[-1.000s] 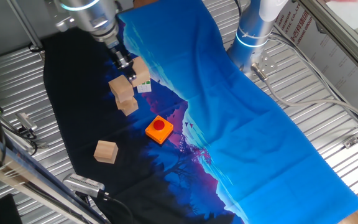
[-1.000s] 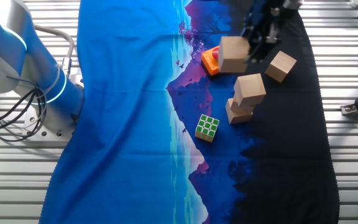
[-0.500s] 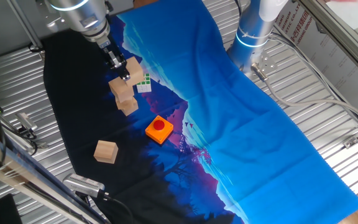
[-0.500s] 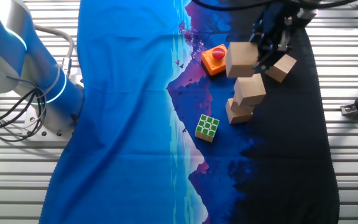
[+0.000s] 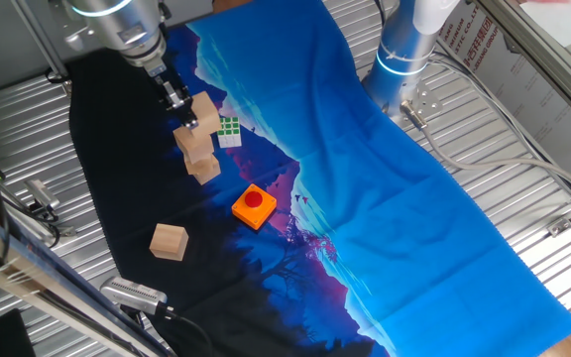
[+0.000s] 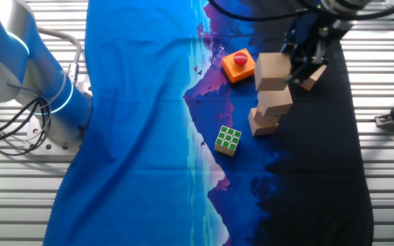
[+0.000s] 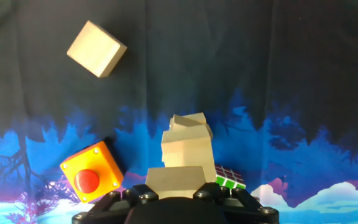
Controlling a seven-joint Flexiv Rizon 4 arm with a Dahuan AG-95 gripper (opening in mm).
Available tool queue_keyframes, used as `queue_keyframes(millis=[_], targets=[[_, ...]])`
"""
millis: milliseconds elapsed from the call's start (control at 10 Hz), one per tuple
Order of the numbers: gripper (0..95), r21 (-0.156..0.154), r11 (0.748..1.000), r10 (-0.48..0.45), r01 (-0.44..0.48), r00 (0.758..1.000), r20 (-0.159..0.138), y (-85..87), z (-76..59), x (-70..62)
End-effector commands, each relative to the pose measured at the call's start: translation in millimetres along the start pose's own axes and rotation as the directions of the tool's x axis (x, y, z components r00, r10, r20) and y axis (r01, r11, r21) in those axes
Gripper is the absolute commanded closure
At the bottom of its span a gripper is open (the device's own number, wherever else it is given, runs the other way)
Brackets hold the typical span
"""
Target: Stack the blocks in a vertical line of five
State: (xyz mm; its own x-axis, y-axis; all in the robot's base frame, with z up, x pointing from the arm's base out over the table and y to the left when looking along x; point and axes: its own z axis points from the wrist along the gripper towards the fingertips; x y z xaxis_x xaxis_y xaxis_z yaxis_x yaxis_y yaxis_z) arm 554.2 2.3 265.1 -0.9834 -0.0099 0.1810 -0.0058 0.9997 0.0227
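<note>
Gripper (image 6: 294, 66) with held block (image 6: 272, 71) now over three-block stack (image 6: 269, 111).

The tool (image 6: 294, 63) holds a block (image 6: 273, 72) just above the three-block stack (image 6: 269, 111); a lone block (image 5: 169, 241) lies well apart.

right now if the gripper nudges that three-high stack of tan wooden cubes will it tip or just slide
Probably tip. The three-high stack of tan wooden cubes looks twisted, the upper cube turned off square on the one below, so support seems uneven. It stands on soft dark cloth, which likely resists sliding. The gripper holds a fourth cube just above.

Matt wooden blocks (image 6: 273, 72) (smooth-faced) on cloth (image 6: 142, 123).
</note>
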Motion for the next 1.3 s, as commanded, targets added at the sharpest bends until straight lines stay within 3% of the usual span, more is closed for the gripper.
queue_keyframes(millis=[100,900,1200,1300], targets=[[95.0,-0.009,1.0,-0.006,0.006,1.0,-0.001,-5.2,3.1,-6.4],[95.0,-0.023,1.0,-0.01,0.01,1.0,-0.001,-18.3,14.4,-24.4],[95.0,-0.022,1.0,-0.003,0.003,1.0,0.006,-15.2,16.8,-28.7],[95.0,-0.029,1.0,-0.005,0.005,1.0,0.023,-14.9,17.4,-29.0]])
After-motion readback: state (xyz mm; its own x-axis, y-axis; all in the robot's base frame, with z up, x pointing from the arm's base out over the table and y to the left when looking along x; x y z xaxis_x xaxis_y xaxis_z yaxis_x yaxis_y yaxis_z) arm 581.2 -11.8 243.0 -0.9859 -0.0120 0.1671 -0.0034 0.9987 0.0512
